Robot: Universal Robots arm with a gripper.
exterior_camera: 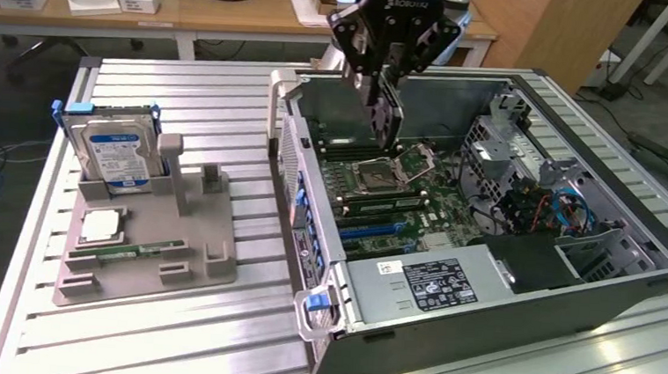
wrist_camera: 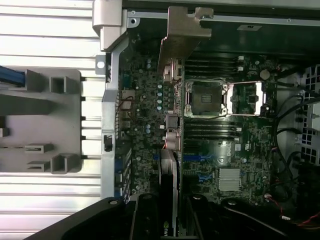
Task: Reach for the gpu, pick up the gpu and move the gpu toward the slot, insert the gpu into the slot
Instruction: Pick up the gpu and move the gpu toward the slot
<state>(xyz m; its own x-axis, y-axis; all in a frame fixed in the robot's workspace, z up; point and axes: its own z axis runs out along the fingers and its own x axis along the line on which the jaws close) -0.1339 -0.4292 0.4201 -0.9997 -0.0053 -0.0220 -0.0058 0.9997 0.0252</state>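
Observation:
My gripper [exterior_camera: 384, 74] hangs over the open computer case [exterior_camera: 311, 177] and is shut on the gpu [exterior_camera: 384, 115]. The dark card hangs on edge below the fingers, its lower end well above the motherboard [exterior_camera: 428, 198] beside the CPU socket [exterior_camera: 385, 168]. In the wrist view the gpu [wrist_camera: 170, 165] appears edge-on, with its metal bracket [wrist_camera: 182, 37] at the far end and my gripper [wrist_camera: 170, 215] clamped on the near end. The blue expansion slots [exterior_camera: 366, 231] lie toward the case's front, apart from the card, and the same slots [wrist_camera: 200, 158] appear beside the card's line.
A grey fixture [exterior_camera: 147, 244] at the exterior view's left holds a blue-labelled hard drive [exterior_camera: 117, 154], a CPU chip [exterior_camera: 102, 226] and a green memory stick [exterior_camera: 135, 251]. The case's power supply [exterior_camera: 433, 282] is at its near left, and cables [exterior_camera: 562, 212] crowd its right. All stands on a slatted metal table [exterior_camera: 182, 335].

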